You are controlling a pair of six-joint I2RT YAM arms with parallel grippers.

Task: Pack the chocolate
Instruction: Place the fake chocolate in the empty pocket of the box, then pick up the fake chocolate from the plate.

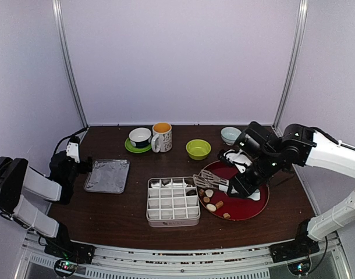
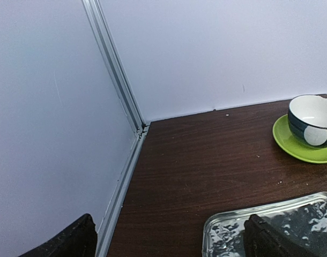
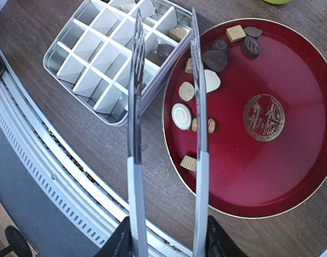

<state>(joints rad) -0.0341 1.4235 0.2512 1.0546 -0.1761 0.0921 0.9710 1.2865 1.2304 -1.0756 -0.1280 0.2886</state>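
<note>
Seen from above, the right gripper (image 1: 242,185) was closed on the metal tongs (image 1: 208,181), their tips ahead of it over the chocolate (image 1: 211,201) on the red plate (image 1: 256,212), beside the divided box (image 1: 173,203). The left wrist view showed the left gripper (image 2: 171,241) spread wide and empty (well away from the work). In the right wrist view the blades stood apart with no sweet pinched, so the best course, I judged, was to lower them astride one piece and squeeze gently.

1. Dark-blue-and-white ceramic cup (image 2: 312,120) on lime-green round saucer (image 2: 296,147), right edge.
2. Crinkled silver foil tray (image 2: 222,234) on dark brown wooden table (image 2: 206,160), bottom right.
3. 2 black fingertips (image 2: 72,241), wide apart.
</note>
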